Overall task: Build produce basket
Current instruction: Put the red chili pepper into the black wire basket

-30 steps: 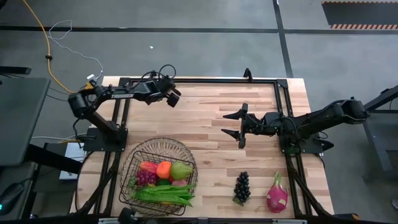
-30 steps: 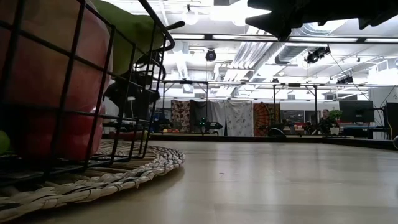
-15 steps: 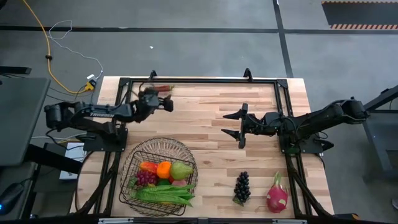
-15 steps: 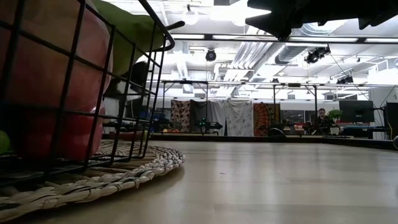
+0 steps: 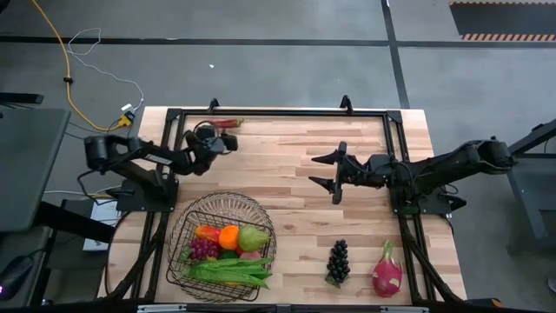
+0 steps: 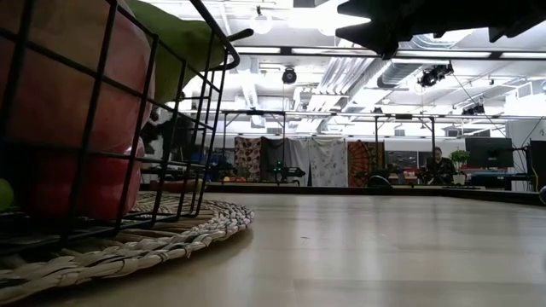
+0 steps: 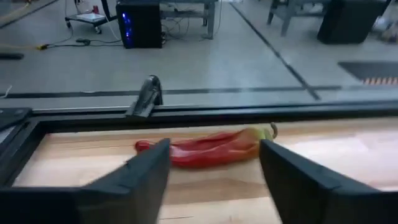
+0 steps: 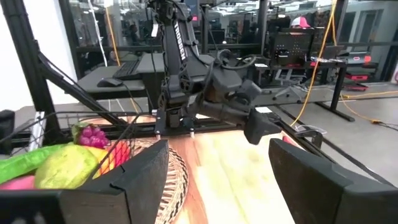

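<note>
The square wire basket [image 5: 176, 233] stands near the table's front left on a woven mat [image 6: 183, 228]. It holds produce: an orange [image 5: 228, 236], a green pear [image 5: 253, 237], purple grapes [image 5: 203, 249] and green beans [image 5: 230, 273]. Dark grapes [image 5: 338, 260] and a pink dragon fruit [image 5: 387, 270] lie on the table at the front right. A red pepper [image 7: 211, 148] lies on its side by the far edge. My left gripper [image 5: 228, 143] is low and open just short of it, touching nothing. My right gripper [image 5: 324, 173] hangs open above the table's middle.
A black metal frame [image 5: 278, 113] runs along the table's far edge and down both sides, with a black clamp [image 7: 144, 99] right behind the pepper. Bare wood lies between the basket and the far edge. A person sits far off in the room [image 6: 439, 162].
My left gripper has drawn back a little toward the table's left edge. It has turned about and now faces the far edge, where the red pepper lies.
</note>
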You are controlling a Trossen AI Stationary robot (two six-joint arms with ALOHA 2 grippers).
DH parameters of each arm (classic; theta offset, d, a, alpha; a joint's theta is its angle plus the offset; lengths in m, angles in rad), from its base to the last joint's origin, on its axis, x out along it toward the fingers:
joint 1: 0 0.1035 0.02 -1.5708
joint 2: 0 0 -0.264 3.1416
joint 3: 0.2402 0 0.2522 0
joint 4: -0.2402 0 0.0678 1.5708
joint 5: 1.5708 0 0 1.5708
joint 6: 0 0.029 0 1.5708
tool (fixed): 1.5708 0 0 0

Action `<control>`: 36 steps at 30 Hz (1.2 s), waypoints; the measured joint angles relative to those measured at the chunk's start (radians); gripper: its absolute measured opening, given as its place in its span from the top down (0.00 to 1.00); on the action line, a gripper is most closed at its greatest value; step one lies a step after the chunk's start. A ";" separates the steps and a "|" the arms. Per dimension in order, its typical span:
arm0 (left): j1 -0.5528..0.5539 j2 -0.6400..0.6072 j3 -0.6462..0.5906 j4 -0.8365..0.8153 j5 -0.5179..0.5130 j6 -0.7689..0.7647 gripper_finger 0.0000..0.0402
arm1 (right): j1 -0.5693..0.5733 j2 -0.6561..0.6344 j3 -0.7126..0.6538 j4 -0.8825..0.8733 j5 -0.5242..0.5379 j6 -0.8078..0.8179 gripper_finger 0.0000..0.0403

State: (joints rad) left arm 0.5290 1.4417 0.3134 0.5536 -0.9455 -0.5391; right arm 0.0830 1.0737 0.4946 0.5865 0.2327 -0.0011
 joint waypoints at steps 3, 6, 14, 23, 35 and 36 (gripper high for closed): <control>0.004 0.088 0.049 0.017 0.009 0.038 0.62 | -0.005 0.000 0.000 0.000 0.000 0.002 0.33; -0.005 0.178 0.071 0.103 -0.009 0.065 0.87 | -0.005 0.007 0.000 0.000 0.000 0.002 0.33; 0.013 0.352 0.129 0.311 0.007 0.132 0.99 | -0.008 0.027 0.001 0.008 -0.001 -0.006 0.33; 0.074 0.390 0.217 0.232 0.060 0.135 1.00 | -0.019 0.027 0.001 0.006 -0.002 0.001 0.33; 0.140 0.356 0.365 -0.152 0.220 0.105 1.00 | -0.019 0.027 0.001 0.007 -0.004 0.002 0.33; 0.146 0.356 0.375 -0.175 0.224 0.105 1.00 | -0.019 0.027 0.001 0.007 -0.004 0.002 0.33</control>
State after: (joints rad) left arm 0.6753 1.7973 0.6884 0.3785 -0.7215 -0.4343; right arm 0.0639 1.1007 0.4953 0.5934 0.2287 0.0006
